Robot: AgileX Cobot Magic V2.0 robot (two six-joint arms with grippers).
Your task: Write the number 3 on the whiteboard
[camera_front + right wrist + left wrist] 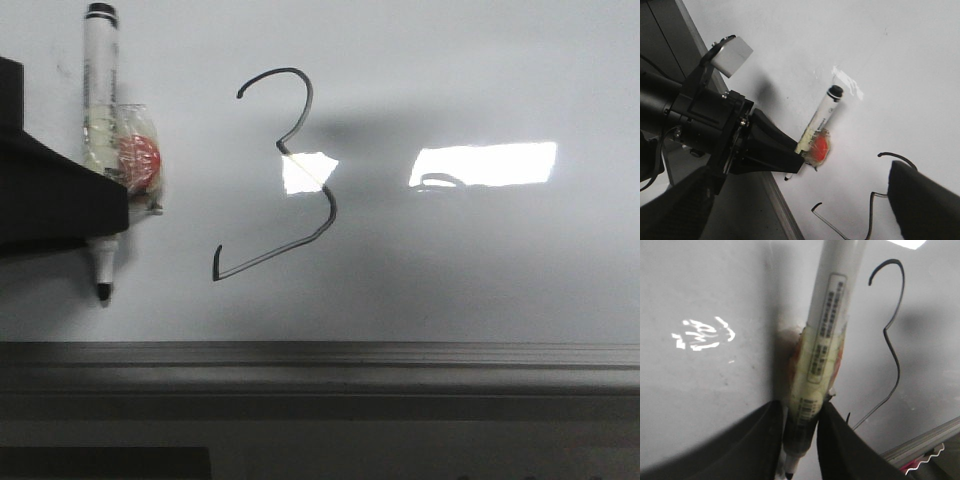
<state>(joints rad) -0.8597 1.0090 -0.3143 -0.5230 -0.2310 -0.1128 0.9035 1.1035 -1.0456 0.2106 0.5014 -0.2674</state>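
Our left gripper [799,427] is clamped on the marker [100,110], left of the number 3 [285,175]. Right gripper [922,200]: can't tell its opening. The 3 is a thin, angular black line on the whiteboard [480,80].

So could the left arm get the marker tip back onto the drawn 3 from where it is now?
Probably yes. The left hand grips the marker just beside the number 3, and a small wrapped red item sits on the whiteboard between them, so the marker would have to go around it.
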